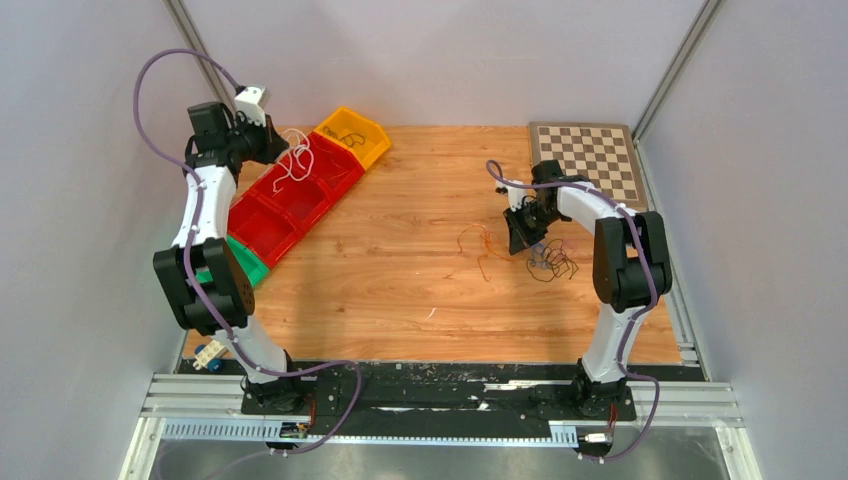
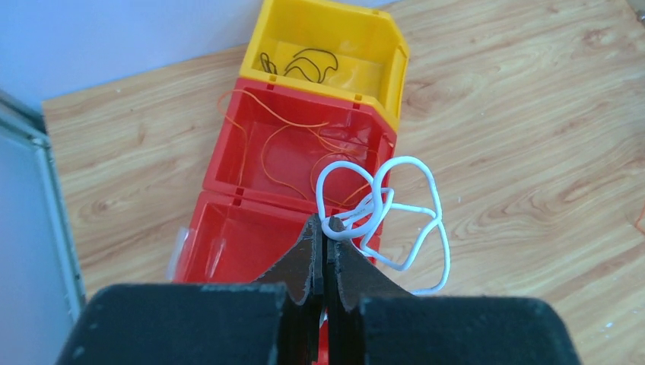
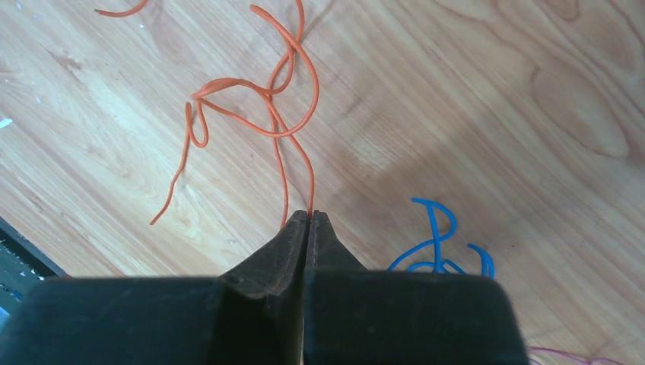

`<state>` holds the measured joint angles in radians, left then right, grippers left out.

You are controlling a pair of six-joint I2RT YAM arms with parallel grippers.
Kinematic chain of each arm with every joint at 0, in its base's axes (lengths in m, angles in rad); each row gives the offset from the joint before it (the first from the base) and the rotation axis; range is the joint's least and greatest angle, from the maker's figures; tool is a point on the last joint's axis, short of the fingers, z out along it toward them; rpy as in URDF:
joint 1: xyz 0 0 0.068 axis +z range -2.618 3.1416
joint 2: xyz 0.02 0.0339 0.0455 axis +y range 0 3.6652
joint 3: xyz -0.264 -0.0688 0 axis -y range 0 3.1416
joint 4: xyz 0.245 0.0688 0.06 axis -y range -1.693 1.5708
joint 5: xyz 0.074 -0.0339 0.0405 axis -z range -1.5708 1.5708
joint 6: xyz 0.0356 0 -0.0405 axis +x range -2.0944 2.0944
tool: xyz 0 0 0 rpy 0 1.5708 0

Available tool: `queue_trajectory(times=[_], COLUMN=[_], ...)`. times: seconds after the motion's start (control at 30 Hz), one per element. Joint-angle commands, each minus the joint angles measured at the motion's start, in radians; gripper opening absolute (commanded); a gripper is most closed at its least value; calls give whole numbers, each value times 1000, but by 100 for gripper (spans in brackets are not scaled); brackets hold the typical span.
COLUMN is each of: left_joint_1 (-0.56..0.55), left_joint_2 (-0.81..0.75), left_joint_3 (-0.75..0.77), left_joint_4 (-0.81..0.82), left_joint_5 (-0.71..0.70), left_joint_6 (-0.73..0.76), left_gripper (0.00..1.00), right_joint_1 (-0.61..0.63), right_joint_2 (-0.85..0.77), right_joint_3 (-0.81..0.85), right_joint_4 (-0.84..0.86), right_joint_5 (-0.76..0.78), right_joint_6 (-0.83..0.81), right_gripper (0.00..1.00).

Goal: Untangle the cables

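Firmly pinches a looped white cable [image 2: 411, 159] in the left gripper [image 2: 325, 222], just short of a red bin [image 2: 227, 152] of orange strands [image 2: 297, 124], yellow bin [image 2: 380, 47] with black cable [image 2: 312, 55] beyond. Clamps an orange cable [image 3: 224, 80] in the right gripper [image 3: 309, 214] above wooden table [image 3: 494, 114]; grey walls [image 1: 450, 60] around.

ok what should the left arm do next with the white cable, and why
Probably ease it over the nearer red bin and let go: the left gripper is shut on the white cable, while the yellow bin holds black wire and the farther red bin orange wire.
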<state>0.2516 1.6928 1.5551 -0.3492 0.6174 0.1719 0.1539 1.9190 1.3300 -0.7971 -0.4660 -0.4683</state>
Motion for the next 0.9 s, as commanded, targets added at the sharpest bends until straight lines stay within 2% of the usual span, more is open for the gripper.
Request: queue_trajectory(times=[0.0, 0.23, 0.37, 0.43, 0.47, 0.53, 0.67, 0.73, 0.87], left_joint_1=[20, 62, 88, 93, 97, 98, 97, 88, 26], left_joint_2=[78, 159, 175, 173, 167, 148, 50, -3, -77], left_joint_3=[-19, -16, -26, -43, -43, -45, -98, -118, -130], left_joint_4=[204, 210, 119, 91, 71, 46, 94, 119, 39], left_joint_5=[124, 134, 109, 90, 88, 90, 151, 184, 243], left_joint_6=[61, 194, 386, 451, 475, 486, 444, 412, 393], left_gripper=[0, 1, 8, 25, 57, 80, 92, 95, 98], right_joint_1=[4, 4, 3, 3, 4, 7, 21, 31, 74], right_joint_2=[-20, -21, -18, -13, -12, -14, -17, -15, -12], right_joint_3=[41, 66, 82, 93, 99, 109, 138, 162, 228], right_joint_4=[-13, -30, -41, -49, -53, -56, -56, -54, -51], right_joint_5=[-39, -53, -99, -135, -154, -185, -245, -282, -355], right_joint_6=[8, -5, -5, -4, -4, 0, 7, 21, 55], right_gripper=[0, 0, 0, 0, 0, 0, 0, 0, 0])
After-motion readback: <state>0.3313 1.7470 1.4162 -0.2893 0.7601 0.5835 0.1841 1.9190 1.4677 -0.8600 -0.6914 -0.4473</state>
